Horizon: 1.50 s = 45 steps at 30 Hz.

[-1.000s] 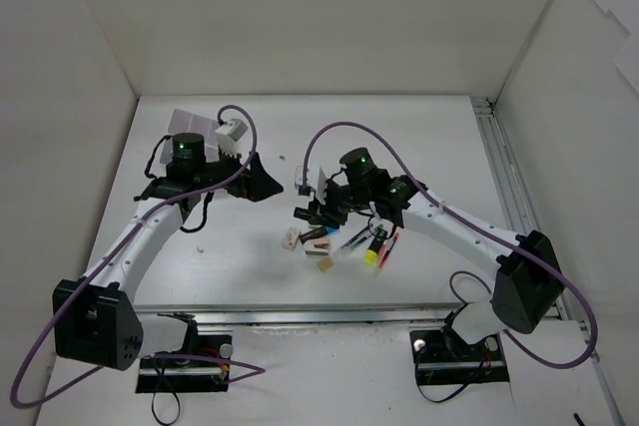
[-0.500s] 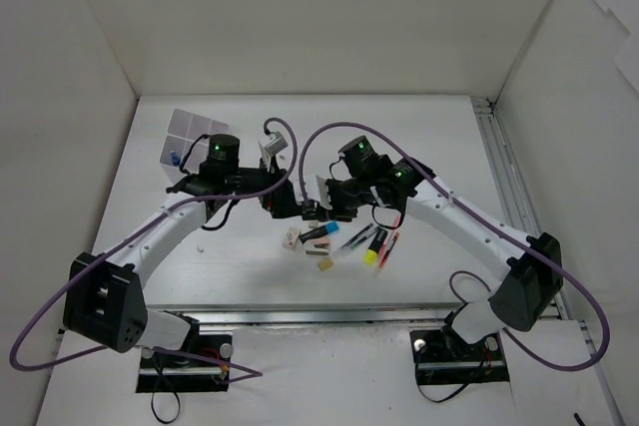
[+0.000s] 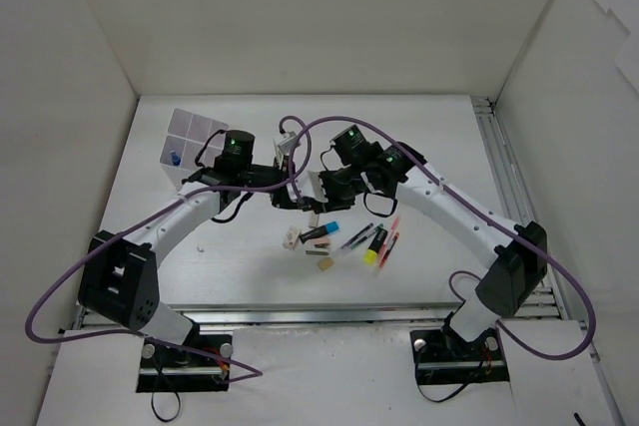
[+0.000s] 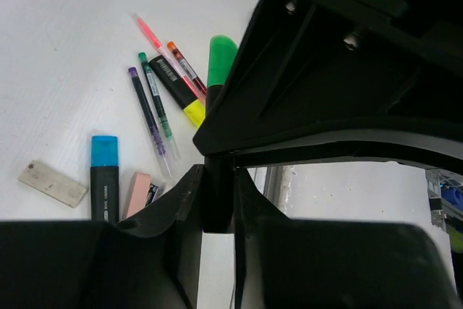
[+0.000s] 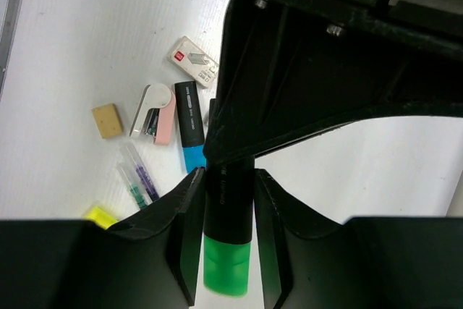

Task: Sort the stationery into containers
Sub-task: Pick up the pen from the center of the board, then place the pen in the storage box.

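A green highlighter (image 5: 228,251) with a black barrel hangs above the table between both arms. My right gripper (image 5: 228,186) is shut on its barrel, green cap toward the camera. My left gripper (image 4: 217,179) is shut on the barrel's black far end, facing the right one; the green cap (image 4: 221,59) shows behind the right gripper's body. In the top view the two grippers (image 3: 298,199) (image 3: 319,192) meet mid-table and hide the highlighter. The white compartment box (image 3: 190,135) stands at the far left with a blue item (image 3: 175,159) in it.
Below the grippers lie a blue highlighter (image 3: 324,231), a yellow highlighter (image 3: 374,249), thin pens (image 3: 357,236), red pens (image 3: 391,234), a white eraser (image 3: 291,237), a beige eraser (image 3: 325,264) and a pink stapler (image 5: 155,113). White walls enclose the table.
My left arm swung from the compartment box to mid-table and its jaws closed on the highlighter's free end. My right gripper lifted slightly toward it, still holding the highlighter.
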{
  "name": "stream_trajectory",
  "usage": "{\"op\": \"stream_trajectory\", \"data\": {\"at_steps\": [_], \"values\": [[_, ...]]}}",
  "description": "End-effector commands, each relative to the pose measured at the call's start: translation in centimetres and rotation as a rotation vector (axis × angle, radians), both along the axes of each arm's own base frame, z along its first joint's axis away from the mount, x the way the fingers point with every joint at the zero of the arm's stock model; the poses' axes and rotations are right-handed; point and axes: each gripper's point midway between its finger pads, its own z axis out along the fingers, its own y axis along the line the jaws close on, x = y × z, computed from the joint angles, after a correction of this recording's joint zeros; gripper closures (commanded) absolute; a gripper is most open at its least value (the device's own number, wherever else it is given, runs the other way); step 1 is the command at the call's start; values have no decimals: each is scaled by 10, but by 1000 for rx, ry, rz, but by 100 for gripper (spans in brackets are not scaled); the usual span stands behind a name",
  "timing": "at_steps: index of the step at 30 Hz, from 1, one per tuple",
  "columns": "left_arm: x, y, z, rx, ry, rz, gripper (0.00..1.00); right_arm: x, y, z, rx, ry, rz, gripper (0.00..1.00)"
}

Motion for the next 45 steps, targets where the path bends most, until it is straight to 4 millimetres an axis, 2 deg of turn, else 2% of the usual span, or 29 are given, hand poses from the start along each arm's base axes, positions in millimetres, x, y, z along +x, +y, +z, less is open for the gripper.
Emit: {"op": "stream_trajectory", "data": {"at_steps": [1,2,3,8,9,12,14,15,16,17,18,19,20,21,22,23,24,25,27,30,34,36,37,38,39,40,43,44,45], "values": [[18,-8,37,-75,-147,-9,95,-2,9,17,25,-18,38,100],[19,-9,38,-77,-143,-7,100,0,10,17,24,-13,30,100],[20,-9,37,-76,-138,-5,100,1,10,16,22,-9,24,100],[36,0,34,-69,-118,57,100,14,13,27,30,-7,-67,79],[40,3,35,-72,-96,77,100,18,13,27,26,-9,-80,61],[59,19,39,-94,-97,156,100,31,14,39,56,-21,-154,35],[75,37,36,-85,-95,236,100,39,13,45,85,-5,-222,34],[85,45,36,-73,-102,292,100,51,16,61,153,-42,-271,22],[92,53,33,-49,-103,342,100,56,14,67,182,-51,-300,17],[104,67,36,-31,-118,402,100,60,9,63,205,-35,-367,2],[116,82,35,16,-128,507,100,76,8,95,327,-124,-419,2],[124,93,35,43,-143,566,100,79,4,99,357,-146,-449,2],[132,104,39,64,-176,625,100,85,-5,86,370,-146,-527,2],[148,130,44,104,-211,767,100,94,-9,126,519,-241,-560,2],[153,141,49,123,-234,827,100,95,-19,109,517,-231,-627,2],[157,151,52,144,-252,886,100,99,-25,110,556,-245,-671,2],[160,165,58,160,-275,960,100,102,-34,134,648,-296,-701,2],[171,191,60,210,-299,1096,100,106,-45,133,657,-311,-755,2],[176,218,70,239,-324,1239,100,111,-61,131,684,-302,-837,2],[185,252,72,292,-331,1417,100,121,-81,121,686,-291,-953,2],[196,289,70,323,-362,1623,100,128,-90,109,680,-274,-1001,2],[208,301,72,326,-404,1663,100,131,-94,103,658,-270,-1022,2],[213,311,79,320,-425,1690,100,132,-96,110,664,-273,-1029,2],[222,317,73,333,-420,1698,100,133,-99,108,655,-269,-1037,2],[230,323,87,302,-452,1719,100,132,-100,109,650,-274,-1033,2],[236,333,90,295,-461,1743,100,133,-101,107,644,-276,-1036,2],[259,342,100,257,-512,1765,100,132,-108,100,624,-283,-1044,2],[270,346,89,273,-503,1749,100,134,-117,99,616,-299,-1073,2],[277,351,99,261,-522,1758,100,135,-120,97,606,-301,-1082,2]]}}
